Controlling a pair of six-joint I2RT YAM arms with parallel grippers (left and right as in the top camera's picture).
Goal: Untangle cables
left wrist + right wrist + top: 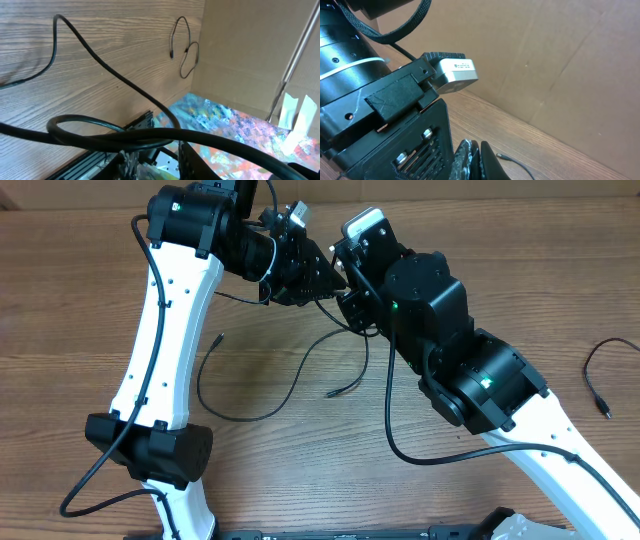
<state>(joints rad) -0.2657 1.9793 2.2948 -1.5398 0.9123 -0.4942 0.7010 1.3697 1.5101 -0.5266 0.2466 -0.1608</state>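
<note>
Lying slack beneath the closed right gripper (472,160), the cables (290,385) look light and limp, best pinched near a plug; left gripper (325,280) opening unclear.

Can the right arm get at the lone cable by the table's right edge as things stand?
Likely yes: that cable lies alone on bare table, nothing over it. But the right tool is shut, close against the left arm, and must swing back first.

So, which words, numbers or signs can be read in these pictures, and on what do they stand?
No text can be read in any view.
Small printed label on the silver-grey camera box, right wrist view: too small and blurred to read.
</note>
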